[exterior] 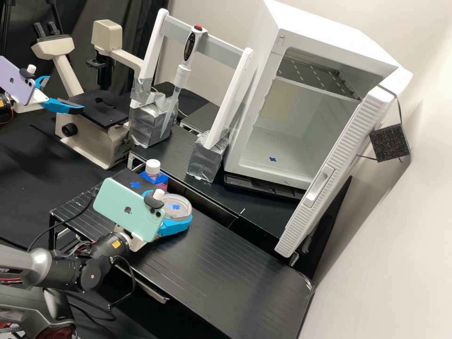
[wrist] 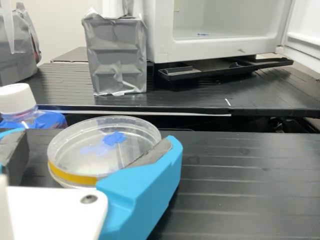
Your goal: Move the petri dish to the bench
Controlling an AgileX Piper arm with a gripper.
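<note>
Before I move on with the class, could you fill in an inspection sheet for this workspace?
Surface: black, ridged bench; a blue cross lies near the bottle.
Job's things: clear, round dish, between the blue fingers; whether its full weight is on the bench, I cannot tell.
Clutter: bottle with a white cap, near the dish; foil blocks behind.
Gripper: tool open around the dish, a gap showing on one side.
Cables: a black cable loops beside the arm; another crosses the bench's near end.
Surroundings: white cabinet with its door open; microscope; pipette upright on a white frame.
</note>
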